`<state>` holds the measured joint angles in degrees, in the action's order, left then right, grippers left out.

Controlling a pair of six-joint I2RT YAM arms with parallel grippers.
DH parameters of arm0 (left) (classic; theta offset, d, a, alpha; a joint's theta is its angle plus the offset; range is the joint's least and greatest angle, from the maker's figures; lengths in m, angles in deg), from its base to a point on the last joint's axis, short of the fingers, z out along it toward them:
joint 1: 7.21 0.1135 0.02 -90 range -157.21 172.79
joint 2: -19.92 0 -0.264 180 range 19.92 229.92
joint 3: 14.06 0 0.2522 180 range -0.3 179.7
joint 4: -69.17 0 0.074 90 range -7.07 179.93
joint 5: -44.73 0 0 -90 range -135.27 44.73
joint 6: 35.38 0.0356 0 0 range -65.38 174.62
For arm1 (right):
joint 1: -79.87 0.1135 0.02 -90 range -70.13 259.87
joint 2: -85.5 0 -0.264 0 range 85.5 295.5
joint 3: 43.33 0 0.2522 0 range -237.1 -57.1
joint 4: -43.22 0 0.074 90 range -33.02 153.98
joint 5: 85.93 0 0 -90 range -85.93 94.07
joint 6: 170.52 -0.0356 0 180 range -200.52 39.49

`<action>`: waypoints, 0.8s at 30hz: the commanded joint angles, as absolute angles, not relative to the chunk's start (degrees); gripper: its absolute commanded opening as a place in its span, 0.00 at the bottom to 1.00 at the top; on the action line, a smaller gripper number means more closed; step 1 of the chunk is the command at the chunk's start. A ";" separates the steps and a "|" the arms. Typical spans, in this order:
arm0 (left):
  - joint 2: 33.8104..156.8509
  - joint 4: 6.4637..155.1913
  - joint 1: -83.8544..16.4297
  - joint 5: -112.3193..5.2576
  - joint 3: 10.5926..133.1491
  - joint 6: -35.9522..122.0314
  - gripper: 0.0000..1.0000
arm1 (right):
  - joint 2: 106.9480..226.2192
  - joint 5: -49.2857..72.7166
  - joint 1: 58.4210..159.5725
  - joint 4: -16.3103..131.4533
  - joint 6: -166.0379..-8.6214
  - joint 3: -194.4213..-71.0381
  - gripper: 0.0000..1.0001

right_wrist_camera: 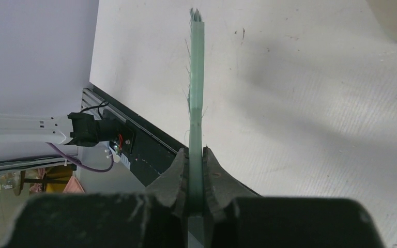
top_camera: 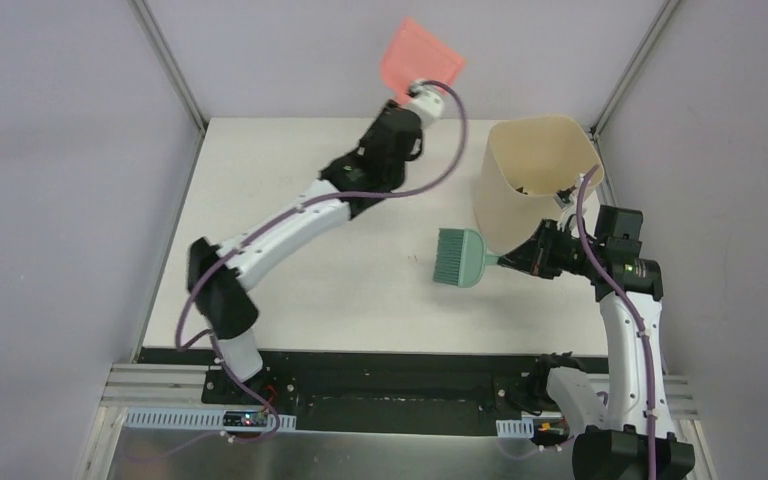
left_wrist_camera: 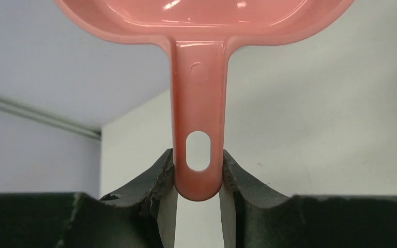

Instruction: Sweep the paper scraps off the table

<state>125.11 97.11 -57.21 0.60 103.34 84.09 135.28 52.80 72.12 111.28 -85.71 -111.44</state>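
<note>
Both tools are pinched firmly, the left end effector (left_wrist_camera: 197,170) holding the dustpan (top_camera: 420,58) high over the counter's (top_camera: 360,290) far edge and the right end effector (right_wrist_camera: 195,160) the brush (top_camera: 457,257) beside the bin (top_camera: 505,215), where dark scraps (top_camera: 525,187) show inside, so any tipping likely belongs squarely above it.

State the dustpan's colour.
The dustpan is salmon pink, clearest in the left wrist view.

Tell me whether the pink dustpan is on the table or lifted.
Lifted. The left gripper is shut on its handle, and the pink dustpan shows against the back wall, clear of the table.
</note>
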 commanded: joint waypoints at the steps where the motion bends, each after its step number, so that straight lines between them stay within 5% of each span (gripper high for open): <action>1: 110.03 118.83 -53.36 -16.08 92.98 46.31 0.00 | 136.42 59.17 71.85 103.41 -88.91 -109.49 0.00; 14: 97.05 120.72 -53.39 -31.52 61.85 31.40 0.00 | 147.11 55.73 80.85 92.52 -95.92 -103.57 0.00; 24: 104.32 118.85 -53.44 -36.69 57.67 29.84 0.05 | 149.33 56.11 81.56 86.60 -98.11 -96.69 0.01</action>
<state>101.59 121.98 -53.30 -33.70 56.98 31.48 149.66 55.43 81.21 90.95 -97.18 -96.25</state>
